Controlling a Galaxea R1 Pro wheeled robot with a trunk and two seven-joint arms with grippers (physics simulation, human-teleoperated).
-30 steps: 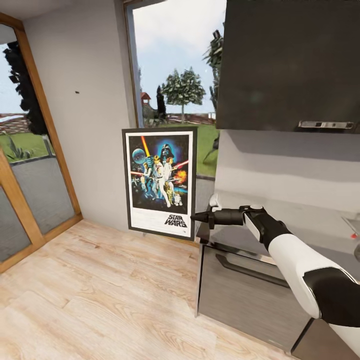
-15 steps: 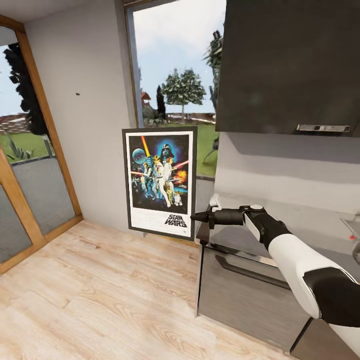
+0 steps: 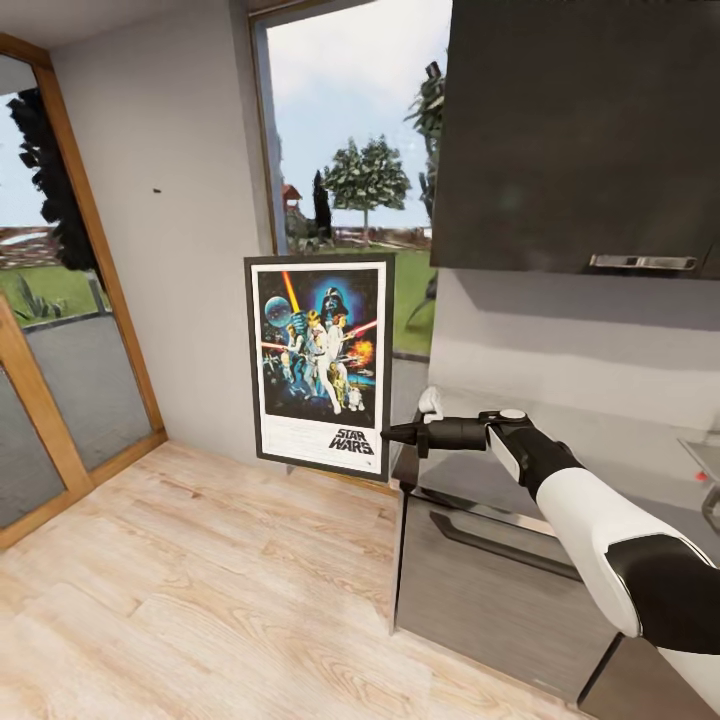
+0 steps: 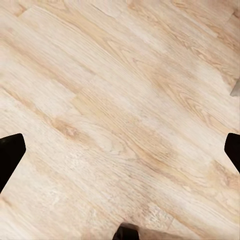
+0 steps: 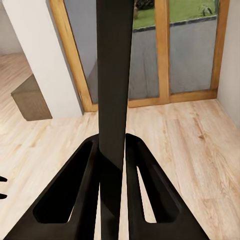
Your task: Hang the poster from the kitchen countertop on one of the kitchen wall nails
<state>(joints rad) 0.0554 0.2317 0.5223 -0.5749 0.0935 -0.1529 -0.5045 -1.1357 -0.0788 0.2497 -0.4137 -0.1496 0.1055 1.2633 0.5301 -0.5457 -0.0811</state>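
Currently the right tool (image 3: 392,434) is clamped on the right edge of the poster (image 3: 320,365), near its lower corner, and holds it upright and clear of the floor (image 3: 200,600). The right arm (image 3: 590,520) reaches leftward from the robot across the end of the counter (image 3: 600,440). In the right wrist view, the 2 black fingers (image 5: 82,200) of the right tool (image 5: 112,165) press against both faces of the poster's black frame edge (image 5: 115,75), which runs as a dark vertical strip between them. The poster's printed face is turned toward the head camera, with the "STAR WARS" logo at the bottom. It hangs in front of the pale grey wall (image 3: 190,300) and the lower part of the window (image 3: 350,130), just beside the counter end. 1 wall nail (image 3: 156,188) shows as a small dark speck on the wall, up and to the left of the poster and well apart from it. A dark upper cabinet (image 3: 580,130) hangs above the counter, and a glazed door with a wooden frame (image 3: 60,300) stands left of the wall. In the left wrist view, the left tool (image 4: 120,150) is spread wide, its black fingertips (image 4: 10,155) at opposite edges of the picture, with only the wooden floor (image 4: 120,100) between them.
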